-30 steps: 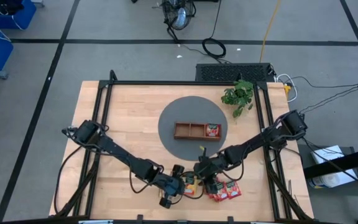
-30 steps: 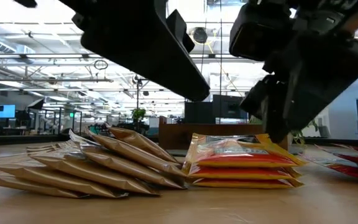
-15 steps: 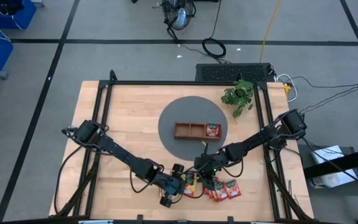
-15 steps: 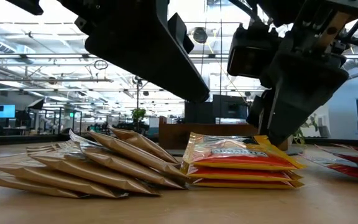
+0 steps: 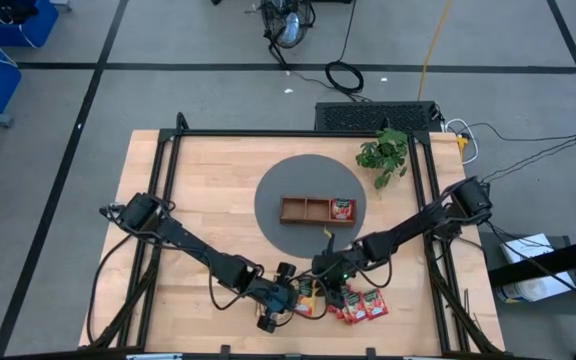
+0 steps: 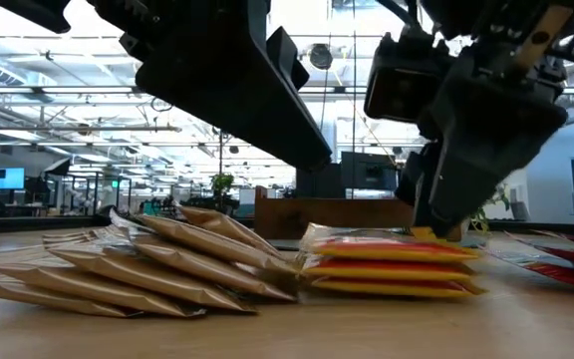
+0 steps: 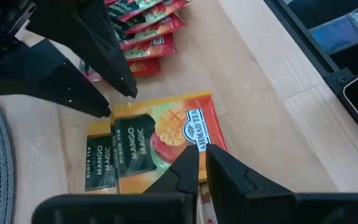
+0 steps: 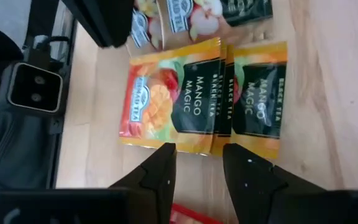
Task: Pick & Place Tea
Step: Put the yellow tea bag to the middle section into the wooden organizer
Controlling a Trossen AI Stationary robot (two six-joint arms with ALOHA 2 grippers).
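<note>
At the table's [image 5: 208,190] near edge, our left tool [image 5: 290,303], fingers together, hovers beside the orange tea sachets [image 7: 157,140]. Our right tool [image 8: 194,163], fingers apart, hangs over that stack. Red sachets [image 5: 363,305] lie just right; tray [image 5: 317,210] and plant [image 5: 385,152] stand beyond.

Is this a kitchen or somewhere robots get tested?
Probably a robot lab in a big open office: a wooden table in a metal frame, cables on the grey floor, and desks with monitors under bright ceiling lights.
</note>
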